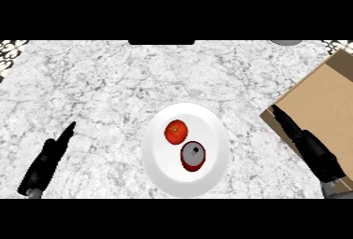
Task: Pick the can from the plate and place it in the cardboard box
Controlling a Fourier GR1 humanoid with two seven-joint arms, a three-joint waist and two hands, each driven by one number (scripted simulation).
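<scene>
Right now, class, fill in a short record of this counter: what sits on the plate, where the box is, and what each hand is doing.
plate: white, centre of counter
on plate: can, upright; tomato behind it
box: cardboard, right edge
left hand: open, left of plate, holds nothing
right hand: open, at box's near edge, holds nothing

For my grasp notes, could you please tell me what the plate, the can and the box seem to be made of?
Plate: plain glossy white, likely ceramic. Can: grey metallic top, red side, probably metal. Box: matte brown, looks like cardboard.
</scene>
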